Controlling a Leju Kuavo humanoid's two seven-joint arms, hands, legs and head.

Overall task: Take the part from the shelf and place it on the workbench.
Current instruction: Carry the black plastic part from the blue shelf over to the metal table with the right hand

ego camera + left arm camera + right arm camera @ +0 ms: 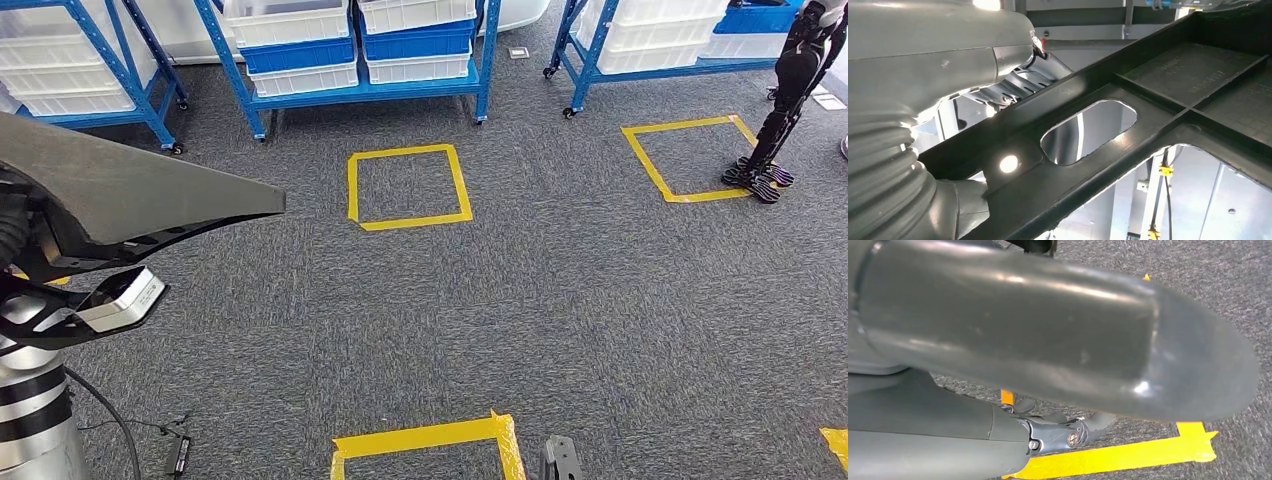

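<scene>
The part point(130, 190) is a large, flat, dark grey plastic panel, raised at the left of the head view. In the left wrist view its black ribbed underside point(1158, 100) has an oblong hole. My left hand point(923, 75) grips its edge, thumb on one face and dark fingers point(1018, 82) on the other. The panel hides that hand in the head view. My right hand point(1048, 340) hangs over the carpet, its thumb straight and its dark fingers point(1068, 432) loose, holding nothing.
Blue wheeled shelves point(360, 95) with white and blue bins line the far side. Yellow tape squares point(408, 187) point(690, 158) mark the grey carpet, with another tape corner point(430, 440) near my feet. Another robot's legs point(785, 100) stand at the far right. A cable point(120, 420) trails at lower left.
</scene>
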